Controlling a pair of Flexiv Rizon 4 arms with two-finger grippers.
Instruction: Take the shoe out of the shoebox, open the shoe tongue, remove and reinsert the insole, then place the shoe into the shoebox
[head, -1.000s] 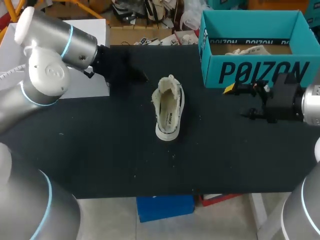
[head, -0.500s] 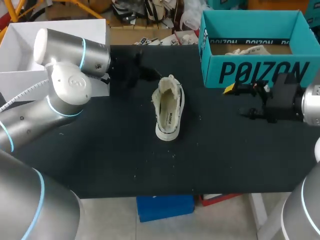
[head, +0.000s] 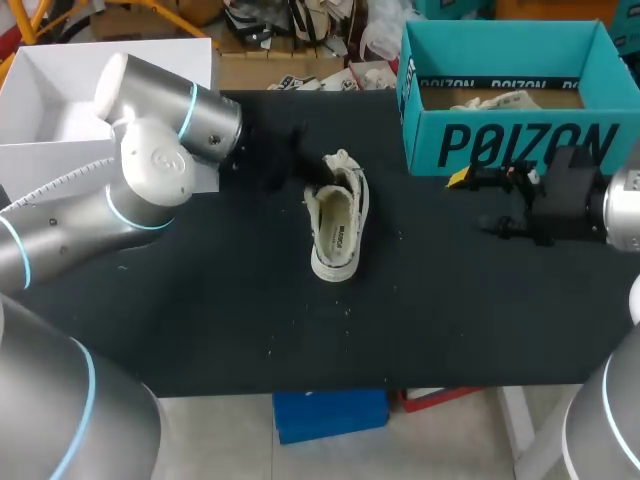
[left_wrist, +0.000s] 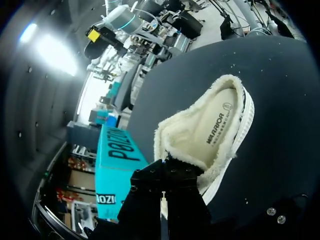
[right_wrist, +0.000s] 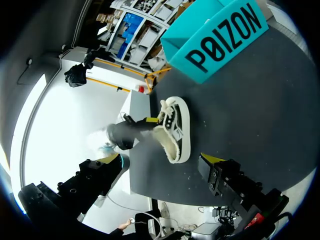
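Though the left fingers (right_wrist: 150, 120) are closed, right fingers (right_wrist: 212, 160) gape empty beside the shoebox (head: 500, 145); the shoe (head: 337, 222) lies clear of worktop (head: 200, 320) edges.

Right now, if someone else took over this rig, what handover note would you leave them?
Left end effector: at the fleece rim of the shoe; closed.
Right end effector: open, empty, in front of the shoebox.
Shoe: sole down on the table, outside the shoebox, insole inside it.
Done: shoe out of the shoebox.
Left, it seems: open the tongue, insole out and back in, shoe into the shoebox.
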